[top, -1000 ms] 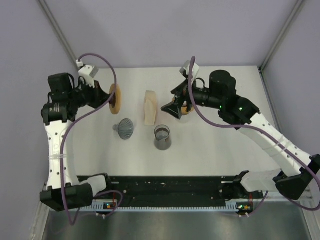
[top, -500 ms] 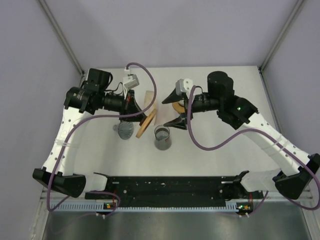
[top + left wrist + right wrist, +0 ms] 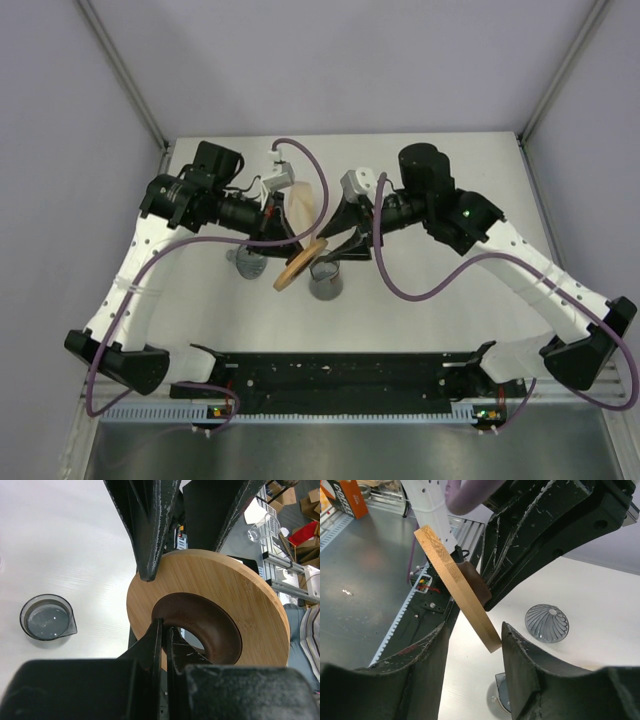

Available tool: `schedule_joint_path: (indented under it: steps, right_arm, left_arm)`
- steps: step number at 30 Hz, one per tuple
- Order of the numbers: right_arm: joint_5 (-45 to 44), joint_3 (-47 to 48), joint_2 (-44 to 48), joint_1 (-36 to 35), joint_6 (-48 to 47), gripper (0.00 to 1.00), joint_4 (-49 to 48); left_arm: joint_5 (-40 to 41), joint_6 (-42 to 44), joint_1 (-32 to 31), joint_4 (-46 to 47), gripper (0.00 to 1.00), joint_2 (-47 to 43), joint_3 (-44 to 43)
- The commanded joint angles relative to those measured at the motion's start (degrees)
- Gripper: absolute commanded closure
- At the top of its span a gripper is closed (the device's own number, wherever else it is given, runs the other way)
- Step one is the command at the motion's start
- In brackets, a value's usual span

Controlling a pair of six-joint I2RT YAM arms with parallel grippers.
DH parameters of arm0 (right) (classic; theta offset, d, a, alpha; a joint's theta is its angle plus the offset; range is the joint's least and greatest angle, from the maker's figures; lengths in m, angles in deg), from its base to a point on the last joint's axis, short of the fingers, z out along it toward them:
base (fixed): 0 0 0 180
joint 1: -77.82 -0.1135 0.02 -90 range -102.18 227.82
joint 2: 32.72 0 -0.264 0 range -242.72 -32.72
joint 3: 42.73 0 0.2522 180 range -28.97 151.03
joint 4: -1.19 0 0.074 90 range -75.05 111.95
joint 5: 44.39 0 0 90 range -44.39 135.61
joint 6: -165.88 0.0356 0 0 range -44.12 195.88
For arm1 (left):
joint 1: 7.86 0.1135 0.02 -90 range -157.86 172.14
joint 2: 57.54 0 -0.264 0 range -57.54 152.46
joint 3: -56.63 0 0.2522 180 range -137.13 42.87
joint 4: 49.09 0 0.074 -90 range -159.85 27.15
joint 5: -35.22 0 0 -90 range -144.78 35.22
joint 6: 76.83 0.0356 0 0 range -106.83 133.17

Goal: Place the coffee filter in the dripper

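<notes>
My left gripper (image 3: 164, 625) is shut on the brown inner collar of a wooden ring (image 3: 235, 605) and holds it tilted above the table, higher than the glass beaker (image 3: 325, 282). The right gripper (image 3: 472, 650) straddles the ring's right edge. Its jaws stand apart, one finger (image 3: 525, 665) close to the wood, the other (image 3: 420, 670) clear of it. The grey ribbed dripper (image 3: 550, 623) lies mouth down on the table, left of the beaker. The cream coffee filter stack (image 3: 308, 198) stands behind both grippers, partly hidden by cables.
The beaker (image 3: 47, 624) sits well below the held ring. A black rail (image 3: 330, 375) runs along the table's near edge between the arm bases. Purple cables loop over both arms. Walls close in the table at the left, back and right.
The left arm has carried the ring further right and nearer, still high above the table. The right gripper has swung left onto the ring's edge, and its jaws have narrowed a lot.
</notes>
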Motion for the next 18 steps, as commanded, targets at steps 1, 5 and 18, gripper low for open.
schedule_joint_path:
  steps: [1,5,18]
  right_arm:
    - [5.16,3.07,-1.16,-2.02,-0.06,0.60,-0.18]
    - [5.08,4.38,-3.09,-3.25,1.25,0.67,-0.09]
    - [-9.85,5.00,-3.27,-3.00,8.89,1.00,3.86]
  left_arm:
    - [-1.96,-0.15,-0.17,1.86,1.00,0.54,-1.92]
    - [-2.05,-0.23,-0.17,1.86,1.00,1.25,-1.57]
    - [7.16,-6.02,1.66,8.26,0.54,-1.56,0.63]
